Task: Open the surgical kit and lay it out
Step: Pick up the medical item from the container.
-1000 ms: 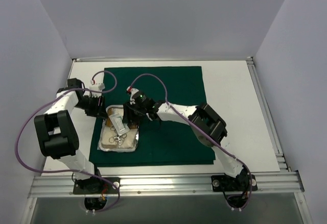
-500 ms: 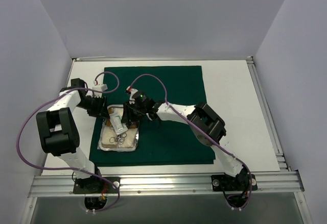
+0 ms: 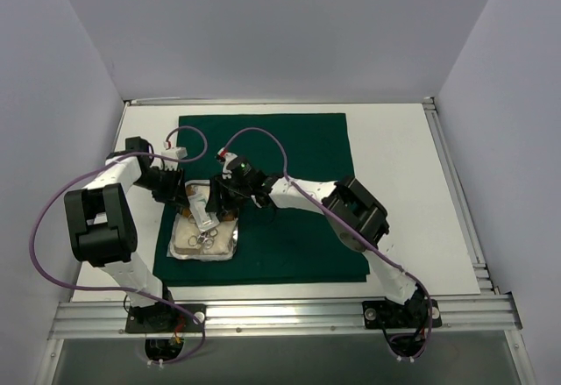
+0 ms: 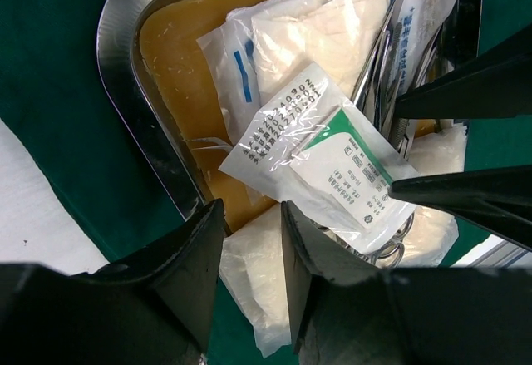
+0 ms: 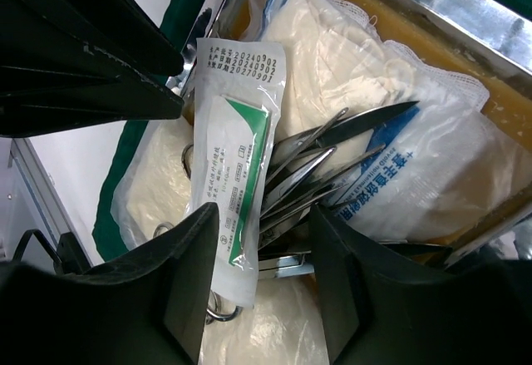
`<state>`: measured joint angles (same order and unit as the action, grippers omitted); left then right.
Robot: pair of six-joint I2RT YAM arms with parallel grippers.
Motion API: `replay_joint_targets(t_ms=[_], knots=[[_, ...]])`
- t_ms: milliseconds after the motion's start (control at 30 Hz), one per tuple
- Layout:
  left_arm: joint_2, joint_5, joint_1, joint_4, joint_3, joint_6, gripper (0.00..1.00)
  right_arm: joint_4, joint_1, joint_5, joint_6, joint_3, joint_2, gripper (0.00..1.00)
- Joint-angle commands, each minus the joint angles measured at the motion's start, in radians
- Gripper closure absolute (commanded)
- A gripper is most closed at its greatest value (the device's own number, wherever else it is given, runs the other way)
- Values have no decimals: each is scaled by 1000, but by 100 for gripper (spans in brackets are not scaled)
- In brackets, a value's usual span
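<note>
The dark green cloth [image 3: 289,148] lies spread flat on the table. On its left part stands the steel tray [image 3: 233,243] with the tan liner [image 4: 174,57]. In the tray lie white gauze packets [image 4: 324,32], a green-striped packet [image 5: 237,157] and a bundle of steel instruments [image 5: 324,165]. My left gripper [image 4: 252,207] hangs at the tray's left rim, its jaws apart, with a gauze packet's corner [image 4: 249,298] showing in the gap. My right gripper [image 5: 264,211] is open above the instruments and the striped packet. Both meet over the tray's far end [image 3: 203,199].
White tabletop [image 3: 394,183] surrounds the cloth, with an aluminium rail [image 3: 280,315] at the near edge and walls on three sides. Purple cables [image 3: 263,139] loop above the cloth. The right arm's fingers [image 4: 465,91] cross the left wrist view.
The left arm has sunk slightly. Both grippers stay over the tray's far end, and the striped packet has shifted a little.
</note>
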<state>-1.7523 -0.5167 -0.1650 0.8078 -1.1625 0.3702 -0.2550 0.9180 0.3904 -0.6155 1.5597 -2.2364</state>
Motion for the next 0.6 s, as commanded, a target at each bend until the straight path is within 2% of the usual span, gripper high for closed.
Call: replay_joint_targets(t_ms=[0, 333, 567], knots=[[-13, -5, 5, -35, 1, 1, 58, 40, 4, -44, 3, -21, 83, 55], [-24, 9, 9, -48, 9, 1, 62, 51, 13, -78, -18, -61, 124, 53], [-26, 4, 12, -50, 11, -1, 62, 7, 22, -16, -49, -41, 92, 63]])
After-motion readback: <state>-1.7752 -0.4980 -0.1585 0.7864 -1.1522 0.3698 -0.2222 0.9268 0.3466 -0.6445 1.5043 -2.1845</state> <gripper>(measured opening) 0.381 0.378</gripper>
